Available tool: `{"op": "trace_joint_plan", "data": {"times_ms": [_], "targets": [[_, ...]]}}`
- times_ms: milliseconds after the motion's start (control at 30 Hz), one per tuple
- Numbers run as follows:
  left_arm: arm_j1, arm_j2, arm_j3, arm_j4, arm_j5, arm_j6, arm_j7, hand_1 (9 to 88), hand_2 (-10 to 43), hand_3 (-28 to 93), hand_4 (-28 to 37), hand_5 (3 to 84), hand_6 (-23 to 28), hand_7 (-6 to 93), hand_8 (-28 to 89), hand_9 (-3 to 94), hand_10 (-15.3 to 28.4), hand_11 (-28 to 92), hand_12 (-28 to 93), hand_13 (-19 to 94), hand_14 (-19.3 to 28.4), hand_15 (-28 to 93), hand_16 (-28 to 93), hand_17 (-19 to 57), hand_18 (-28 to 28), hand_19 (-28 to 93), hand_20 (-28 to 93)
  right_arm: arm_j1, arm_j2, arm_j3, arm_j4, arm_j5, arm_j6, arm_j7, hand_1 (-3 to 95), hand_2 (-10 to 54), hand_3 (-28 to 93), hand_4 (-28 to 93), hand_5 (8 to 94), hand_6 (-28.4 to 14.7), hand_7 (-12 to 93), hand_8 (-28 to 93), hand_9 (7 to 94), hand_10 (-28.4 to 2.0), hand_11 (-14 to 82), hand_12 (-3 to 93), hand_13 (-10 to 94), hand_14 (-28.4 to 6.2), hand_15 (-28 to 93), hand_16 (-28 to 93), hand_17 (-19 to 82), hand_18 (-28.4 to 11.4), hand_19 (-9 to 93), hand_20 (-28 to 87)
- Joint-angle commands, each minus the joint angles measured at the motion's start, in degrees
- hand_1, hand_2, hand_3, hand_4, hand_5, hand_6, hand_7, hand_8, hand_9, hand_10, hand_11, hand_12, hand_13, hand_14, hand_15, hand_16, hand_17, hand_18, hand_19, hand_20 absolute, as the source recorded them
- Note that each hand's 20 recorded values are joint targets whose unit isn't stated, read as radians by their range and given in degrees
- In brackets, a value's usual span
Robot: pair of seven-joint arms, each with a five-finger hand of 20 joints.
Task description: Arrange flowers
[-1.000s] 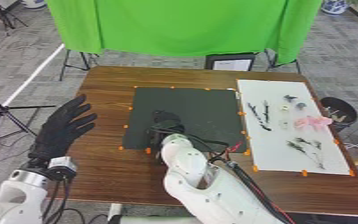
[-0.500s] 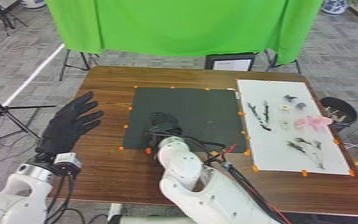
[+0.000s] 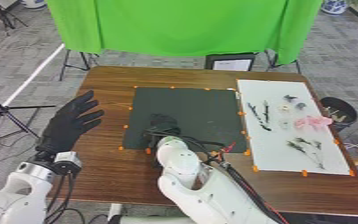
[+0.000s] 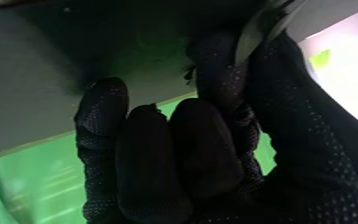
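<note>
A brown wooden desk [image 3: 109, 100] spreads below a green cloth [image 3: 175, 25]. On it lie a black mat [image 3: 206, 105] and, just beside it on the right, a white sheet [image 3: 269, 150]. The left hand [image 3: 69, 122] is empty, fingers outstretched, left of the mat. The right hand [image 3: 164, 122], over the mat, pinches a narrow leaf [image 4: 248, 42] between thumb and finger. On the sheet are leafy sprigs [image 3: 318, 156] nearest the robot, dark twigs [image 3: 265, 114] along the mat side, a pink flower [image 3: 314, 122] by the far-right edge, and small bluish blossoms [image 3: 289, 98] beyond it.
</note>
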Motion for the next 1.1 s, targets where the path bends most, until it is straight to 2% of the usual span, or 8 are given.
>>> {"op": "trace_joint_plan", "data": {"times_ms": [33, 267, 700, 833, 933, 967, 1033, 1100], "targets": [[0.81, -0.33, -0.50, -0.06, -0.25, -0.44, -0.48, 24.3, -4.1, 71, -28.3, 25.4, 3.5, 18.9, -10, 21.9, 11.3, 18, 18, 18, 16.0, 31, 0, -9.6, 21.9, 40, 10, -0.74, 0.17, 0.32, 0.77, -0.96, -0.80, 0.14, 25.6, -6.8, 88, -18, 77.0, -0.2, 47, 23, 87.2, -6.6, 72.9, 63.5, 81, -8.4, 91, 42, 33, -21.3, 86, 35], [1.83, -0.70, -1.09, -0.47, -0.18, -0.23, -0.38, 24.3, -4.0, 71, -28.3, 25.4, 3.5, 19.0, -11, 21.9, 11.3, 18, 18, 18, 16.0, 32, 0, -9.6, 21.9, 40, 10, -0.18, 0.79, 0.52, -0.19, -1.61, -1.87, -0.14, 18.7, -5.8, 88, -19, 77.2, -0.8, 53, -7, 86.9, -6.8, 72.6, 63.8, 81, -8.7, 90, 42, 33, -21.6, 86, 36], [5.48, -2.32, -3.46, -2.04, 0.09, 0.86, 0.04, 24.2, -4.0, 71, -28.3, 25.4, 3.5, 19.0, -11, 21.9, 11.4, 18, 18, 18, 16.1, 31, 0, -9.6, 21.9, 40, 10, 1.99, 3.01, 0.77, -2.45, -3.21, -7.72, -1.41, 11.3, -8.9, 83, -24, 76.9, -1.5, 48, -8, 85.8, -7.4, 71.7, 64.5, 80, -9.1, 90, 42, 32, -22.3, 85, 36], [6.72, -3.08, -4.07, -2.40, 0.15, 1.14, 0.38, 24.2, -4.0, 71, -28.3, 25.4, 3.5, 19.0, -11, 22.0, 11.5, 18, 18, 18, 16.1, 31, 0, -9.6, 21.9, 40, 10, 2.29, 4.49, 0.18, -3.26, -7.17, -6.71, -1.57, 9.9, -8.6, 81, -25, 77.3, -1.8, 44, -8, 85.7, -7.5, 71.2, 64.3, 79, -9.4, 90, 42, 32, -22.4, 85, 36], [7.98, -3.81, -4.64, -3.02, 0.26, 1.34, 0.30, 24.2, -3.9, 71, -28.3, 25.4, 3.5, 18.9, -11, 22.0, 11.5, 18, 18, 18, 16.1, 31, 0, -9.6, 21.9, 40, 10, 2.68, 6.21, 1.49, -5.97, -2.55, -7.10, -0.64, 8.7, -6.7, 80, -25, 76.8, -2.2, 39, -8, 85.0, -7.7, 70.3, 64.4, 79, -9.5, 89, 43, 31, -22.3, 84, 36], [8.21, -4.05, -4.94, -3.28, 0.31, 1.45, -0.40, 24.2, -3.9, 71, -28.3, 25.4, 3.5, 18.9, -11, 22.0, 11.5, 18, 18, 18, 16.1, 31, 0, -9.6, 21.9, 40, 10, 2.68, 6.79, 2.50, -7.14, -1.36, -7.93, -0.43, 7.8, -5.7, 80, -25, 76.7, -2.4, 38, -8, 84.6, -8.0, 70.0, 64.3, 79, -9.5, 89, 43, 31, -22.3, 84, 36], [8.52, -4.39, -4.99, -3.20, 0.41, 1.23, -0.16, 24.2, -3.9, 71, -28.3, 25.4, 3.5, 18.9, -11, 22.0, 11.4, 18, 18, 18, 16.1, 31, 0, -9.6, 21.9, 40, 10, 2.88, 9.13, 3.61, -9.55, 0.76, -6.78, -0.50, 6.7, -3.8, 79, -25, 75.9, -3.2, 35, -8, 81.9, -9.6, 68.0, 62.9, 77, -10.4, 88, 42, 29, -22.6, 83, 36], [9.07, -4.79, -5.29, -3.39, 0.46, 1.21, -0.18, 24.2, -3.8, 71, -28.3, 25.4, 3.5, 18.9, -11, 21.9, 11.4, 18, 18, 18, 16.1, 31, 0, -9.7, 21.9, 40, 10, 2.59, 12.12, 5.71, -12.23, 3.58, -5.51, -1.44, 6.4, -2.8, 78, -25, 71.9, -3.7, 30, -8, 75.8, -12.0, 63.1, 54.6, 72, -11.7, 83, 40, 26, -23.2, 79, 37]]}}
